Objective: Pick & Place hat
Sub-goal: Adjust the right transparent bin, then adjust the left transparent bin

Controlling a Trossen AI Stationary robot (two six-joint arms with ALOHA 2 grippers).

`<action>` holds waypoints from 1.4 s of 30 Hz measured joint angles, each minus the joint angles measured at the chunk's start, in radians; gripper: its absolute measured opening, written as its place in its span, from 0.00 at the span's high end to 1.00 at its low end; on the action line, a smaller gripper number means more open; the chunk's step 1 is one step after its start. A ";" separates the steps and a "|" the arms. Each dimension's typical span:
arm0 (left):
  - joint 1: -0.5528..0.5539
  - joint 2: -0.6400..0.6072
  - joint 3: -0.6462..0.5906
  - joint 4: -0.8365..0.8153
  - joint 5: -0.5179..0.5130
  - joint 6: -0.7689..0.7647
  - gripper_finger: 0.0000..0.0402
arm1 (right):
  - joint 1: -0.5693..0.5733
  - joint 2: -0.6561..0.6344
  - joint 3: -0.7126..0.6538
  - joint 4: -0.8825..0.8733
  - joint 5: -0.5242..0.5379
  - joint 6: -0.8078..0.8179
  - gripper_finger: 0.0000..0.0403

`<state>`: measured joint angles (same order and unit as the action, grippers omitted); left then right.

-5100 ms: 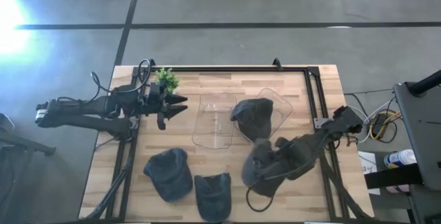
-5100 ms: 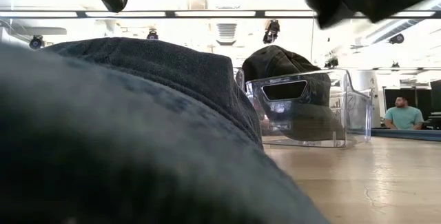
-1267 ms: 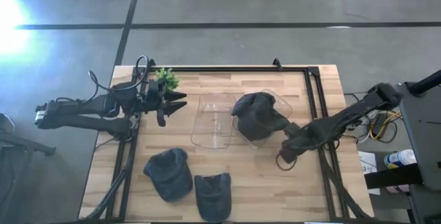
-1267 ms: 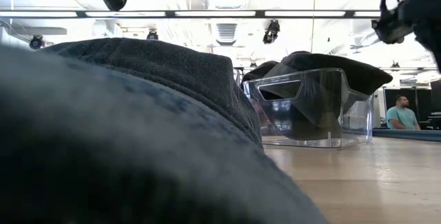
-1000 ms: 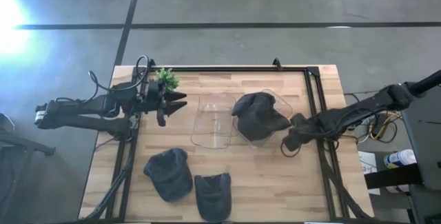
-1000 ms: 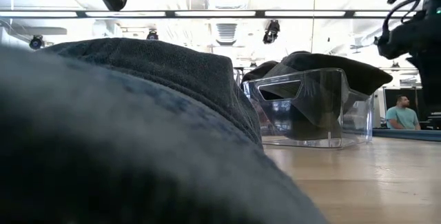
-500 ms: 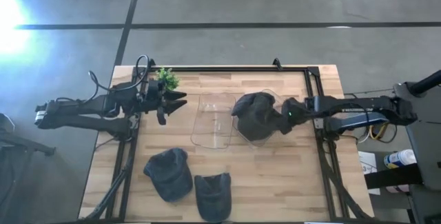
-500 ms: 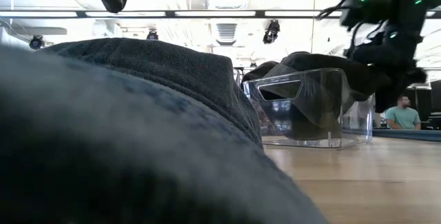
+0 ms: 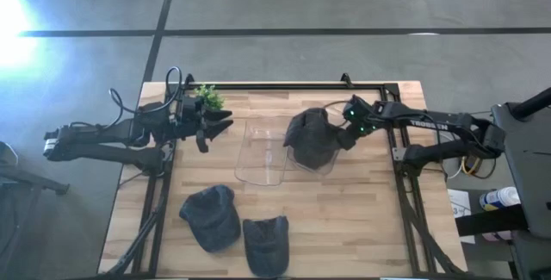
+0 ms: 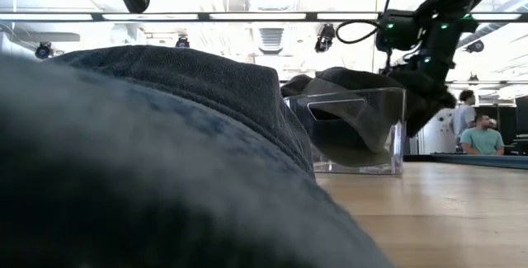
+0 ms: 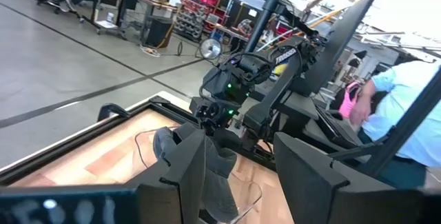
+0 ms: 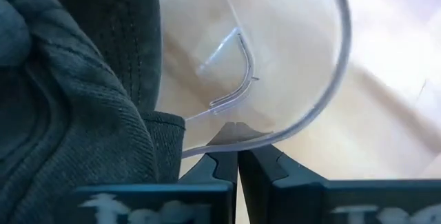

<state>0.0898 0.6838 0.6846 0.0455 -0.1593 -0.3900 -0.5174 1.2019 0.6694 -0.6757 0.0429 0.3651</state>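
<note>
A dark grey hat (image 9: 312, 138) lies heaped in the right one of two clear plastic bins (image 9: 258, 155), its top bulging over the rim (image 10: 355, 78). Two more dark hats (image 9: 211, 217) (image 9: 265, 243) lie flat on the table near its front edge; one fills the low view's left (image 10: 148, 152). My right gripper (image 9: 346, 135) is shut at the bin's right end, slanting down (image 12: 238, 156). My left gripper (image 9: 225, 125) hangs open and level above the table's far left, left of the bins, with nothing between its fingers (image 11: 241, 176). My right gripper has its shut fingertips (image 12: 227, 162) against the bin's rounded clear rim (image 12: 275, 133) at the bin's right end. It comes slanting down from the table's right side. The hat's edge (image 12: 162, 138) lies right beside the fingers; whether they touch it I cannot tell.
A small green plant (image 9: 207, 99) stands at the far left beside my left arm. A black frame rail (image 9: 293, 85) runs along the table's far edge and down both sides. Bare wood lies right of the two front hats (image 9: 353, 220). People show in the room beyond.
My right gripper has swung from the near right of the bin toward the table's far edge, ending at the bin's right end. The bin with the hat has slid a little toward the table's left edge.
</note>
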 joint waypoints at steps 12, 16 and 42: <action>0.000 0.000 0.000 0.000 -0.016 -0.002 0.59 | -0.132 0.189 0.207 -0.021 0.016 -0.181 0.98; 0.000 0.005 -0.003 -0.004 -0.020 -0.002 0.59 | -0.129 0.129 0.292 -0.031 0.105 -0.235 0.98; 0.000 0.071 -0.003 -0.507 -0.014 -0.127 0.59 | 0.557 -0.221 0.350 -0.528 -0.026 0.405 0.98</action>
<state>0.0898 0.7544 0.6819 -0.4612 -0.1730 -0.5173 0.0400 0.9811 1.0198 -1.2042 0.0171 0.7702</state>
